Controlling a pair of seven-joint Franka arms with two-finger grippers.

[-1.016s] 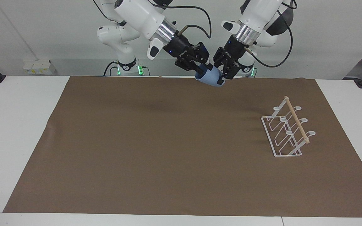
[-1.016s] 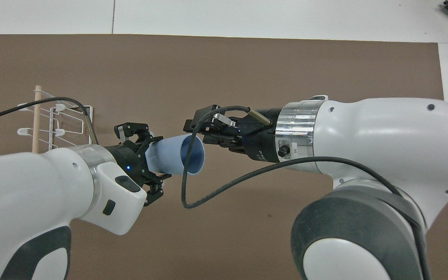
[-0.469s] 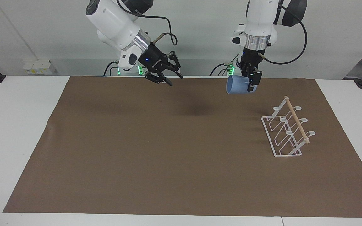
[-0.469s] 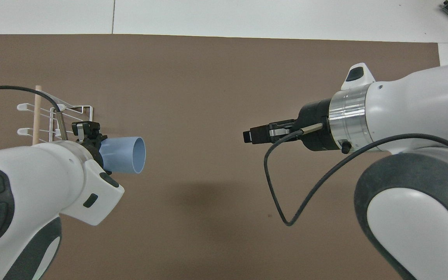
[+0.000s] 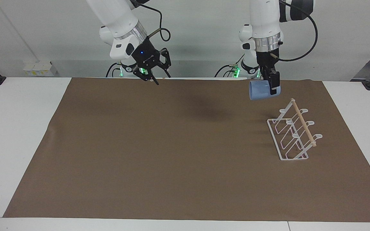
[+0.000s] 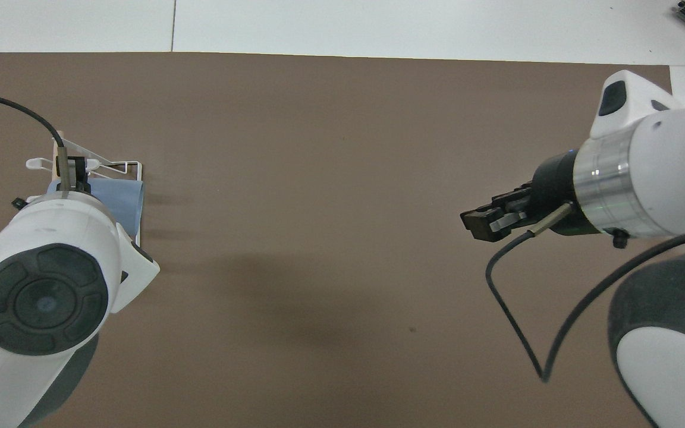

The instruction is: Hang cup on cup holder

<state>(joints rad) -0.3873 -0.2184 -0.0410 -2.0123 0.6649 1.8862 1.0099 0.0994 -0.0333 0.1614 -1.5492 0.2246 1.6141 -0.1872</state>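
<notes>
We start with the desk (image 5: 18, 134): a brown mat (image 5: 172, 154) covers most of it, nothing else on it but the rack. The cup holder (image 5: 294, 134) sits toward the left arm's end of the desk, upright, wooden rod across the top, all prongs bare.

What changed: a second ago both pincers met at the cup mid-desk, close to the robots; now they are well apart. The handover looks done. The left pincer (image 5: 272, 87) has carried the cup (image 5: 260, 90) toward the rack and is clamped on it, one finger at the cup's wall. The cup hangs in the air on its side, mouth pointing toward the right arm's end, over the mat just beside the holder's end nearer the robots. It does not touch the rack. From overhead it overlaps the rack, but that is only height.

The right pincer (image 5: 154, 75) has backed off over the mat's edge by its own base, holds nothing, fingers part open. It is still moving away.

We judge the task is past transfer and into the approach. Still to do: tip the mouth downward and lower the cup over a prong.
</notes>
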